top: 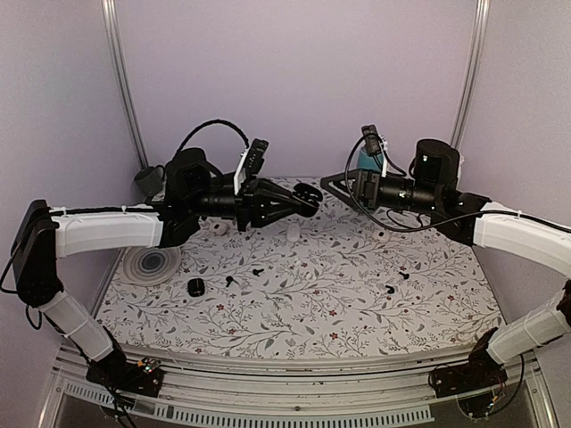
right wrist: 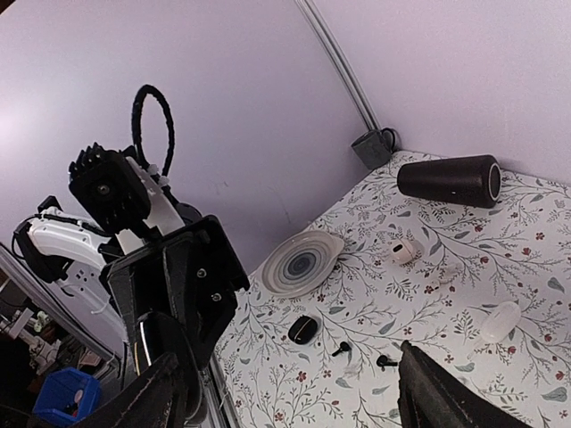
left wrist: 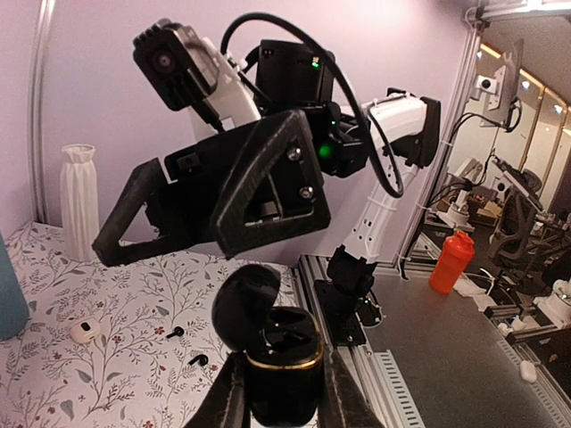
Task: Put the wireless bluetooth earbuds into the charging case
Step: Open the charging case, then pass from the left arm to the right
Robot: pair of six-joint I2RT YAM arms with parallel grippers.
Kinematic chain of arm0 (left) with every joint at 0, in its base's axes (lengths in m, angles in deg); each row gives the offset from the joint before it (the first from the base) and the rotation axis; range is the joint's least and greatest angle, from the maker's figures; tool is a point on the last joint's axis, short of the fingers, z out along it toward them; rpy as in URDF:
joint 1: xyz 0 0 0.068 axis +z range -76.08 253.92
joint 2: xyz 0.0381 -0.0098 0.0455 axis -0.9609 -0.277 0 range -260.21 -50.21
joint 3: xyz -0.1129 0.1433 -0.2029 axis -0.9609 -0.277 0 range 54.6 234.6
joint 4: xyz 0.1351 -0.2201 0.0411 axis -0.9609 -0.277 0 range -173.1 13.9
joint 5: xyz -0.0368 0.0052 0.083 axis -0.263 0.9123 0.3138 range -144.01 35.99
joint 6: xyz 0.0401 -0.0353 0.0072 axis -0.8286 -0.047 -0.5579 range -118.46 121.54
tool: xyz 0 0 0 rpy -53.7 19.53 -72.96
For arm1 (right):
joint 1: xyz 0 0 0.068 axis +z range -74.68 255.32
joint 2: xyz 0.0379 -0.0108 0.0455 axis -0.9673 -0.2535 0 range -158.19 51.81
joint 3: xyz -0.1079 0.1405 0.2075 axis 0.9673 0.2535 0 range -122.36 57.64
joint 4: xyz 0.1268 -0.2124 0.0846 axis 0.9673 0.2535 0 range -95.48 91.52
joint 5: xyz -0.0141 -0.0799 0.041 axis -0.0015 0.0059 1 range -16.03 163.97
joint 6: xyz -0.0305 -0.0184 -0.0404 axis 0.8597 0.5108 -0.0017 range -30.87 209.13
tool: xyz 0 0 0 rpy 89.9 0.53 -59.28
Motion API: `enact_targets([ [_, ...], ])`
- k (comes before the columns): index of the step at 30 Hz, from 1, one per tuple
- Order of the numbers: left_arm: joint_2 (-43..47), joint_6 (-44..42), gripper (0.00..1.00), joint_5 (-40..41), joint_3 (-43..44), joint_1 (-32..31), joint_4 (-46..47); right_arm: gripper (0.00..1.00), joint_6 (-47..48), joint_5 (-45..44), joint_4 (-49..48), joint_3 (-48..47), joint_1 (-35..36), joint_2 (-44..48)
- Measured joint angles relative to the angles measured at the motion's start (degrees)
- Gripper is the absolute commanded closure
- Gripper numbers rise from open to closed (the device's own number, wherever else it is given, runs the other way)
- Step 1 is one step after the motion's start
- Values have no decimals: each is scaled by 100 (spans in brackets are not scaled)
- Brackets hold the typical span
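Gleaming rounded black charging case (left wrist: 282,352), gold-banded, open, in left gripper (left wrist: 284,397)

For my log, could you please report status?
Left gripper shut on open charging case, raised. Right gripper open, empty. Black earbuds loose on table.

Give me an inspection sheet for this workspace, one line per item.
Surface: floral tabletop, flat.
Job's things: black charging case, lid open, held above the table; black earbuds loose on the tabletop.
Clutter: striped plate, closed black pod, small white case, black cylinder on its side, mug, white vase.
Grippers: left gripper shut on the charging case; right gripper raised, jaws open and empty.
Cables: black cable loops over the left wrist, clear of the jaws.
Surroundings: lilac walls.
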Motion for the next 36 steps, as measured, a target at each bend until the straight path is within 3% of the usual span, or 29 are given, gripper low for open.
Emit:
enact_targets([
  [15,-9,-72,100,26,68,0,-46,25,269,442,-103,297,136,492],
  [22,-61,-70,100,-96,153,0,-109,39,632,538,127,-122,343,39],
  [30,-68,-70,100,-173,164,0,-190,62,761,610,170,-343,378,-138],
  [33,-74,-70,100,-175,177,0,-223,62,761,654,173,-350,380,-140],
  [36,-98,-70,100,-175,201,0,-232,56,765,721,184,-358,382,-142],
])
